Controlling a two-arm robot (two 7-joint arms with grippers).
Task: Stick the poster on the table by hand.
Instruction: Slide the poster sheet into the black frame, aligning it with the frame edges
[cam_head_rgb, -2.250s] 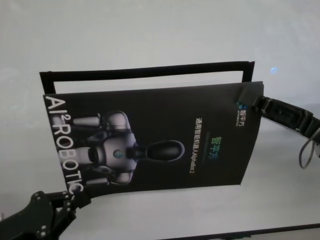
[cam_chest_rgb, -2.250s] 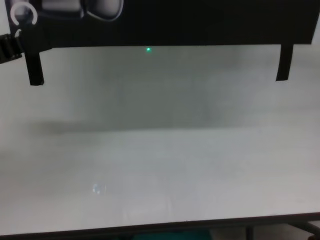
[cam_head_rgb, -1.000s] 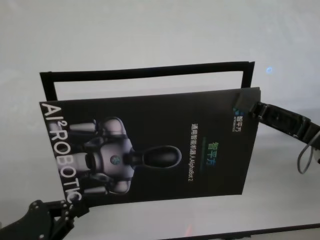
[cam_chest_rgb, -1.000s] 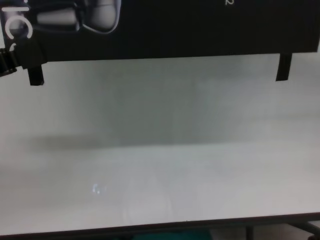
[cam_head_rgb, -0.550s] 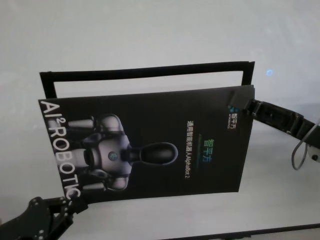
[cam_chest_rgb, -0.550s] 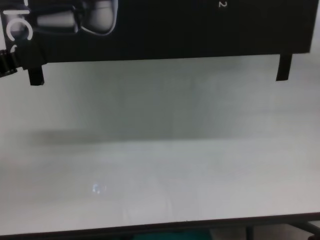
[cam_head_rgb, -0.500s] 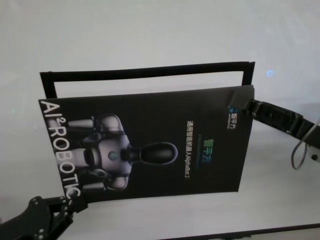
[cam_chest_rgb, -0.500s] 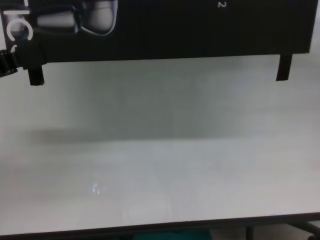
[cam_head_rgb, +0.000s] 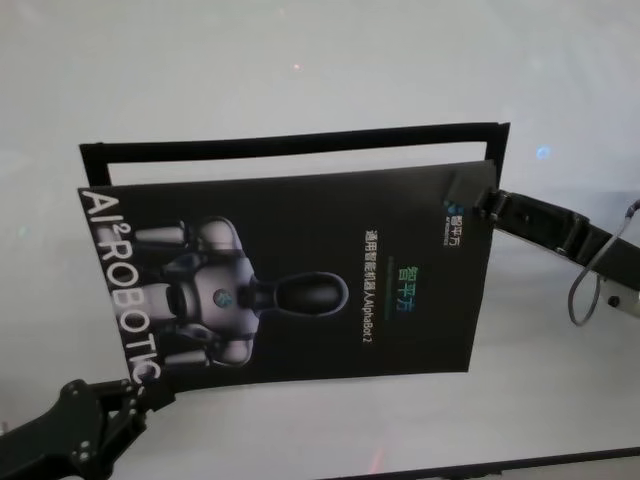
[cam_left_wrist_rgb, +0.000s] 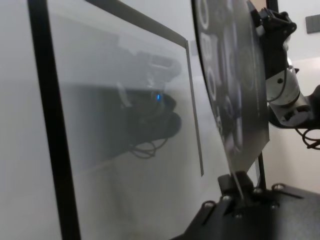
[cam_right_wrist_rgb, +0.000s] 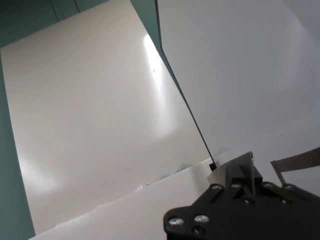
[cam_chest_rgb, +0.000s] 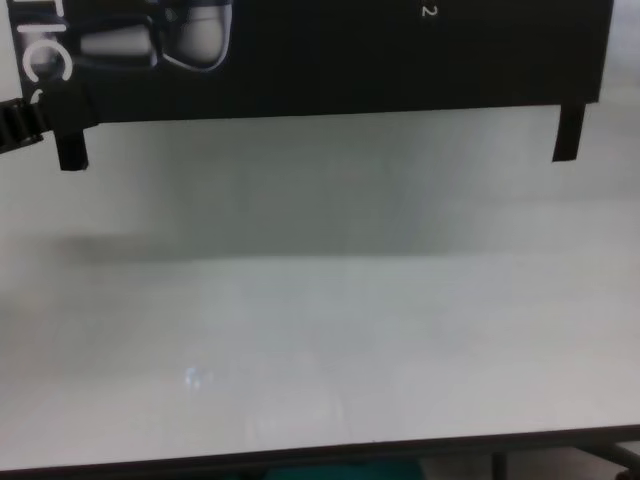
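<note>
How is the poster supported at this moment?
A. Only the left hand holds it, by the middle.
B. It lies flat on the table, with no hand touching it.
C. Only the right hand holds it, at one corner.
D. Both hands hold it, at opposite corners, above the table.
D: in the head view the left hand grips the poster at its near left corner, the right hand at its far right corner, above the table.

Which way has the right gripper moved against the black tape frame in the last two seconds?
Yes. In the head view the right gripper, pinching the poster corner, has moved left and slightly farther away, from outside the tape frame's right strip to inside it.
</note>
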